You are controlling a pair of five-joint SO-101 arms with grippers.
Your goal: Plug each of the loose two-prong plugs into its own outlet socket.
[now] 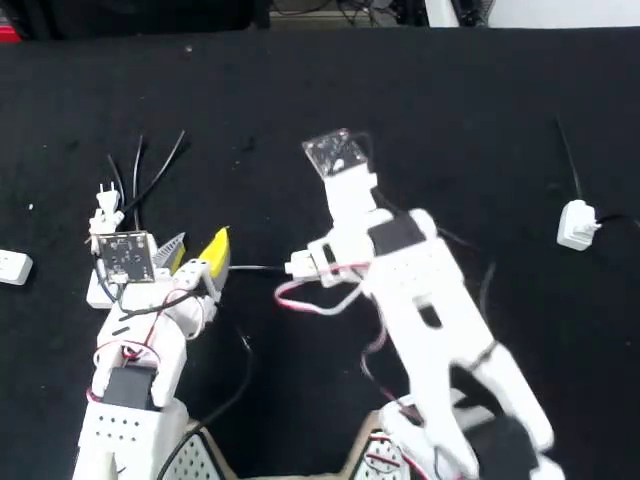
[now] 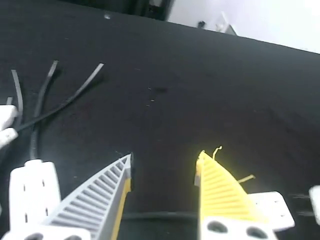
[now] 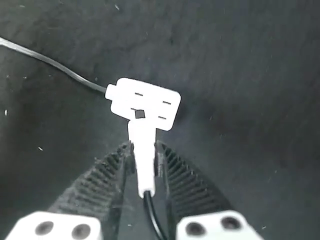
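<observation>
In the right wrist view my right gripper [image 3: 144, 146] is shut on a white two-prong plug [image 3: 142, 131] with a black cord. The plug's front end presses against a white outlet block [image 3: 149, 101]; its prongs are hidden. From above, the right gripper [image 1: 340, 155] sits mid-table. My left gripper [image 2: 162, 162] is open, grey finger and yellow finger apart over bare black cloth, also seen from above as the left gripper [image 1: 201, 240]. Beside its grey finger lies another white outlet [image 2: 30, 192]. A loose white plug [image 1: 105, 200] with black cords lies just beyond the left arm.
The table is covered in black cloth [image 1: 470, 110]. A white plug or outlet piece [image 1: 577, 225] with a thin cord lies at the far right. A small white block [image 1: 12, 267] sits at the left edge. Black cords [image 2: 60, 95] fan out near the left gripper.
</observation>
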